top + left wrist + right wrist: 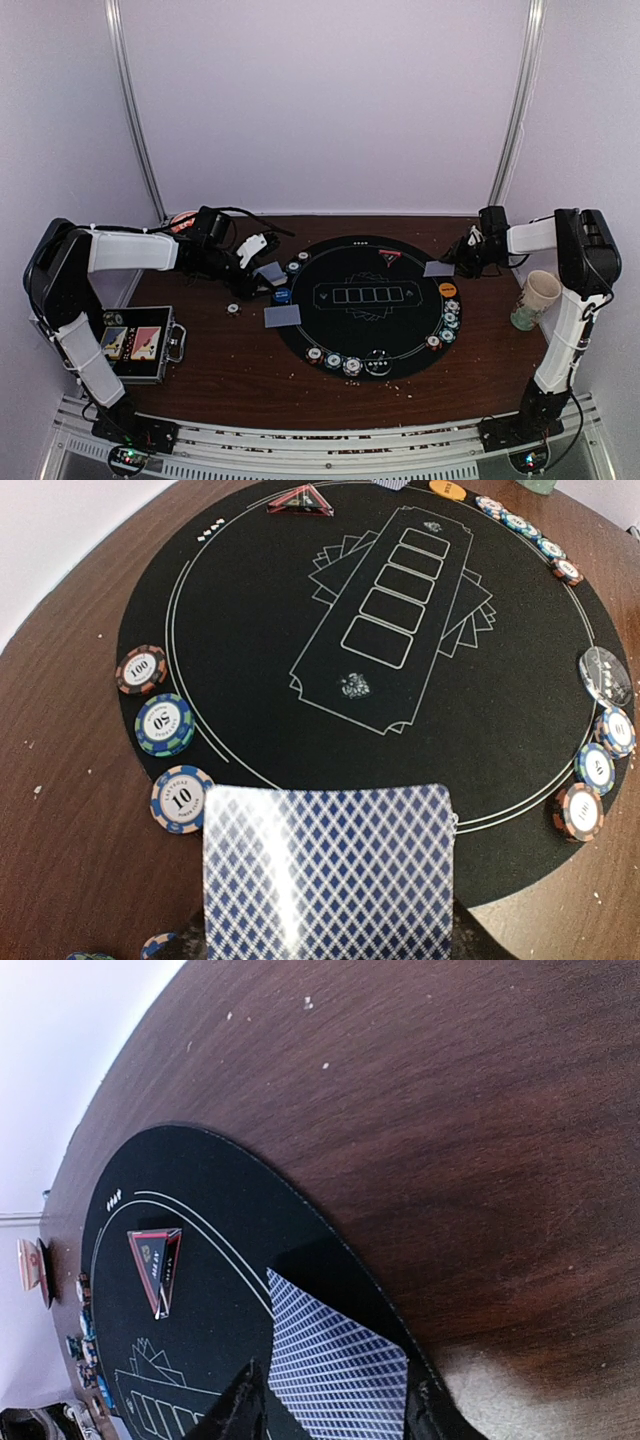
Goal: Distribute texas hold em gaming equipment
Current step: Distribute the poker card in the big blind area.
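Note:
My left gripper (258, 264) is shut on a blue-backed playing card (330, 870) held low over the far left rim of the round black mat (345, 335); the card hides its fingers. My right gripper (335, 1405) is open at the mat's far right rim, and a second card (335, 1360) lies tilted between its fingers (240, 1405), casting a shadow. A third card (282, 316) lies flat at the mat's left edge. Striped chips (164, 723) ring the mat. The red triangle button (156, 1265), orange button (447, 289), blue button (282, 296) and silvery marker (606, 674) rest on it.
A black case (140, 343) with two card packs lies at the near left. The red bowl (183, 222) stands at the far left behind my left arm. A paper cup (535, 300) stands beside the right arm. A few loose chips lie on the wood.

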Controlling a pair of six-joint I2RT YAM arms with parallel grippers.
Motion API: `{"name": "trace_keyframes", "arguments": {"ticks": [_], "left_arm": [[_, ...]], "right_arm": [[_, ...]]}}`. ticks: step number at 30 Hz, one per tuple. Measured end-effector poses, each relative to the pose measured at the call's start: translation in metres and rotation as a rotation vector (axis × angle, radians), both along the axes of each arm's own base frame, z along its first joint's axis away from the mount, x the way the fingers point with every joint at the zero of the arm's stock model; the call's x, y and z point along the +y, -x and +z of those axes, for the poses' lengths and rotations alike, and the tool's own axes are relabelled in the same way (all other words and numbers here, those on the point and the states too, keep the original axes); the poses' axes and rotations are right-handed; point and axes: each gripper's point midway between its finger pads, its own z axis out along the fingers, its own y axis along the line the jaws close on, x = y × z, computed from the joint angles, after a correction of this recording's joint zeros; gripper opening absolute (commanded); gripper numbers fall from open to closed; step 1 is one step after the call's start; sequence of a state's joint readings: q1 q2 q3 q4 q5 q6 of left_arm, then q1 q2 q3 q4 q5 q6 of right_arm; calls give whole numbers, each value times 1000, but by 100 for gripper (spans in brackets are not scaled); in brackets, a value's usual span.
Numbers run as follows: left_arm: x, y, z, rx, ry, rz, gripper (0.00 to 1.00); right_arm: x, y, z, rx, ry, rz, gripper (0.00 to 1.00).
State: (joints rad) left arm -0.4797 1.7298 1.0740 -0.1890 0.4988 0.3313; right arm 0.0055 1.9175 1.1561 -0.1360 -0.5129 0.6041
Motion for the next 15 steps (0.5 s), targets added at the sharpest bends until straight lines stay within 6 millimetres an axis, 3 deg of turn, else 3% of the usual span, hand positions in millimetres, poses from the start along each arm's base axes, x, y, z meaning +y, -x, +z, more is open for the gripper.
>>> {"name": "trace_keyframes", "arguments": {"ticks": [9,12,15], "left_arm": [[0,0,0,0,0,0,59],[0,0,0,0,0,0,59],[0,0,0,0,0,0,59]], "right_arm": [[-26,-1,0,25,140,-75,63],[-34,-1,10,8,176,-103,66],[-41,0,32,-44,205,-139,71]]}}
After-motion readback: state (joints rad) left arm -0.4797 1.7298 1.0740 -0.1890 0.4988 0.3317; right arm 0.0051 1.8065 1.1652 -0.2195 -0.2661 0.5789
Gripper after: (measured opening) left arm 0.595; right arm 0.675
